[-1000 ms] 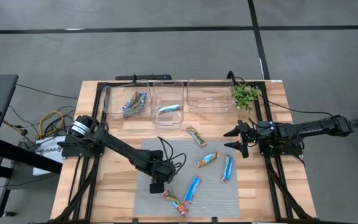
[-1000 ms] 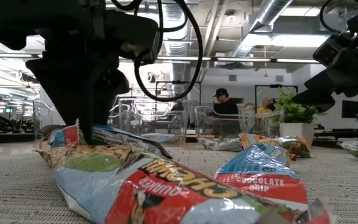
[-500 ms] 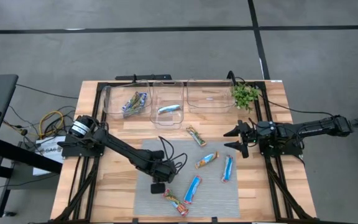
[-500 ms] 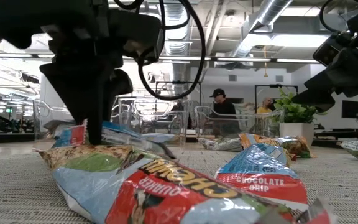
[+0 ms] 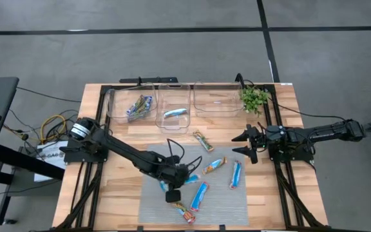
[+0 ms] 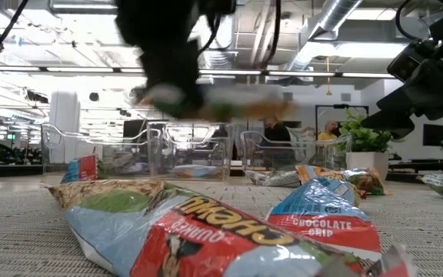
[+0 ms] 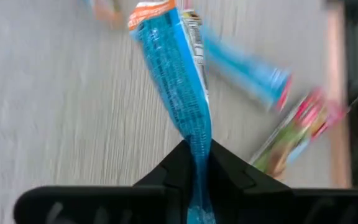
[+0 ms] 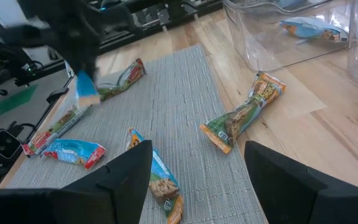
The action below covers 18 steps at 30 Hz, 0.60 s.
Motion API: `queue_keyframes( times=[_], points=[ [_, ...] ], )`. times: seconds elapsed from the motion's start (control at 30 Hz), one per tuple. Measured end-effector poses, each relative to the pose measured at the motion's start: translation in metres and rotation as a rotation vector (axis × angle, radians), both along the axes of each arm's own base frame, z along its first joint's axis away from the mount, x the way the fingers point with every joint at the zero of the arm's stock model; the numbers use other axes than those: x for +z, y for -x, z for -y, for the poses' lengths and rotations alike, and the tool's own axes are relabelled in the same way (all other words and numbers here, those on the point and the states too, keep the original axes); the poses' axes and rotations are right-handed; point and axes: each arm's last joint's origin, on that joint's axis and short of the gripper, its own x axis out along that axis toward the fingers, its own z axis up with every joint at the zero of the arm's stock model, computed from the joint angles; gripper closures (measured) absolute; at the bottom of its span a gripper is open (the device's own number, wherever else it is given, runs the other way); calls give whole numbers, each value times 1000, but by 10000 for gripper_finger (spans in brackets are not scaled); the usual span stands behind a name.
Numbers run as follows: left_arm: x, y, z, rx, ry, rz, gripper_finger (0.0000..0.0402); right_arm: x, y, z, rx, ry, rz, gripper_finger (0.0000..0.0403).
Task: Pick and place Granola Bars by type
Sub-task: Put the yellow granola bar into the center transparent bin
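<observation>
My left gripper (image 5: 174, 188) is over the grey mat (image 5: 153, 154), shut on a bright blue granola bar (image 5: 189, 179) with an orange end (image 7: 151, 9). The pair shows blurred in the low view (image 6: 171, 92) and farther off in the right wrist view (image 8: 86, 87). Several more bars lie flat on the mat: a green one (image 5: 203, 140), an orange-blue one (image 5: 214, 165), two blue ones (image 5: 236, 174) (image 5: 199, 195) and a red multicolour one (image 5: 184, 212). My right gripper (image 5: 247, 143) waits open and empty over the wood at the mat's right (image 8: 197, 186). My left gripper pinches the blue bar by one end (image 7: 197, 152) between its two fingers. The bar sticks out ahead of the fingers toward the table's right. Its orange end is the free one, and the whole bar is lifted clear of the mat.
Three clear bins stand along the far edge. The left one (image 5: 132, 103) holds multicolour bars, the middle one (image 5: 174, 111) holds a silver-blue bar, and the third (image 5: 216, 100) stands to their right. A small green plant (image 5: 254, 98) stands at the far right. People show in the room behind.
My left gripper has risen from the mat and gone a little toward the table's right edge. It has taken the blue bar with it. The bar lay on the mat under the fingers and is now lifted clear.
</observation>
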Motion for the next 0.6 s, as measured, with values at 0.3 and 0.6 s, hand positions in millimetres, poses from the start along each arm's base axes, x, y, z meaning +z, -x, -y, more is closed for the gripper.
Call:
queue_keyframes(
  times=[0.3, 0.6],
  points=[
    [68, -13, -25, 97, 95, 417, 367, 0, 0, 0, 0, 0, 0, 154],
    [108, -12, -35, 85, 152, 650, 367, 0, 0, 0, 0, 0, 0, 154]
  ],
)
